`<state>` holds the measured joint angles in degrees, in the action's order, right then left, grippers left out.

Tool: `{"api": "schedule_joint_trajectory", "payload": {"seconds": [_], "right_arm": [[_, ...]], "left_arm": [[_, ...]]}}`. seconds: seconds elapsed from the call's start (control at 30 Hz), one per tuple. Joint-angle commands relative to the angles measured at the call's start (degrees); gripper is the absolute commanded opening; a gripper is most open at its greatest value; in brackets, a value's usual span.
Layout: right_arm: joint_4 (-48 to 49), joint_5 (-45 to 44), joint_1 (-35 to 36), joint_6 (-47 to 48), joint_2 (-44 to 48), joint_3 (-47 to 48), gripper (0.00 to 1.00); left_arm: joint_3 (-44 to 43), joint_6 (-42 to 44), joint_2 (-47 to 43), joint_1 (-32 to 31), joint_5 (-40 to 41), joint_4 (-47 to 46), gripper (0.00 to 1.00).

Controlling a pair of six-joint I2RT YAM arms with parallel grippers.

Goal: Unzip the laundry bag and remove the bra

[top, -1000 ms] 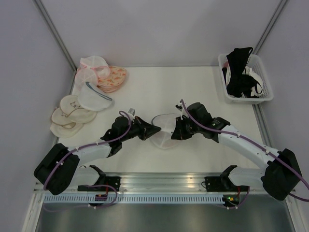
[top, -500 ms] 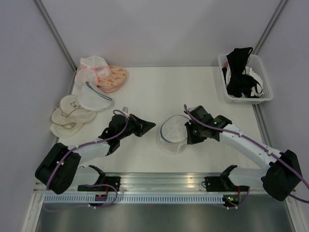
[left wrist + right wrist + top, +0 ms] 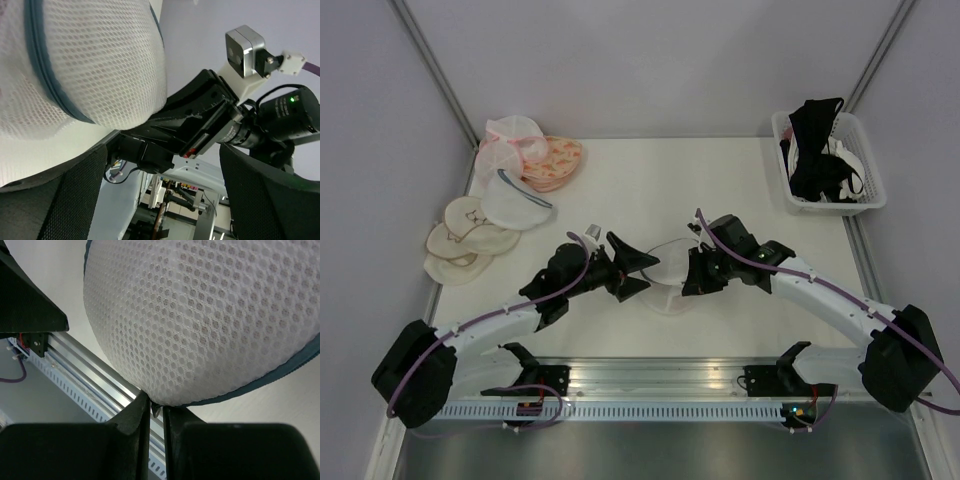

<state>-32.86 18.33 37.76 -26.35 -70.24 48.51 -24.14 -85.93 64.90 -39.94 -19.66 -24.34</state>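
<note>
Centrally, toward the near edge: the laundry bag (image 3: pixel 665 262), a white mesh dome, is held up off the surface (image 3: pixel 720 180) by the right hand, between the two hands. Its dark grey-blue zipper rim (image 3: pixel 50 85) is running round the dome; a faint pink tint is showing through the mesh.
Left hand (image 3: pixel 652 274): fingers are standing wide apart, straddling the bag's left edge and gripping nothing.
Right hand (image 3: pixel 156 407): fingers are closing to a narrow slit, pinching the bag at its rim.
Left side, further back: flat cream padded cups (image 3: pixel 460 245) are lying stacked, with a second white mesh pouch (image 3: pixel 515 205) just beyond.
Far left: a pink mesh pouch (image 3: pixel 510 140) is touching an orange patterned bra (image 3: pixel 555 160).
Far right: a white basket (image 3: pixel 875 195) is holding black bras (image 3: pixel 815 150).
</note>
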Motion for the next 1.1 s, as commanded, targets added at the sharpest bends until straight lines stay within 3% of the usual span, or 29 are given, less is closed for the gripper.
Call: {"api": "schedule_joint_trajectory", "payload": {"seconds": [0.0,0.13,0.33,0.7,0.77,0.87,0.9,1.0,1.07], "right_arm": [[5.8,3.6,0.0,-2.1,-0.7,-0.2,0.0],[9.2,5.6,0.0,-2.8,-0.9,-0.3,0.01],[11.5,7.1,0.5,-3.7,0.5,-1.4,0.0],[9.6,8.5,2.6,-1.3,2.3,-2.5,0.0],[8.3,8.5,3.2,-0.5,2.2,-2.9,0.0],[7.7,8.2,3.7,-0.2,2.1,-3.6,0.0],[7.7,8.0,3.8,-0.3,2.1,-3.8,0.0],[7.2,7.3,3.8,-0.1,1.9,-3.7,0.0],[6.5,6.2,3.9,0.2,1.9,-3.0,0.01]], "left_arm": [[0.1,-0.6,-5.0,-0.3,2.1,9.0,0.96],[0.9,-1.3,-4.7,-0.4,2.4,8.3,0.97],[-0.2,-3.0,4.7,-0.7,1.0,1.2,0.96],[-3.0,-4.4,11.2,-0.6,7.1,-4.3,0.9],[-3.8,-4.2,11.6,-0.6,7.1,-4.7,0.83],[-3.6,-4.3,12.9,-0.6,7.0,-6.9,0.5],[-3.4,-4.5,13.1,-0.6,6.5,-8.2,0.29],[-3.0,-4.8,14.1,-0.6,5.9,-9.1,0.02],[-2.3,-4.9,14.0,-0.6,5.9,-9.5,0.02]]}}
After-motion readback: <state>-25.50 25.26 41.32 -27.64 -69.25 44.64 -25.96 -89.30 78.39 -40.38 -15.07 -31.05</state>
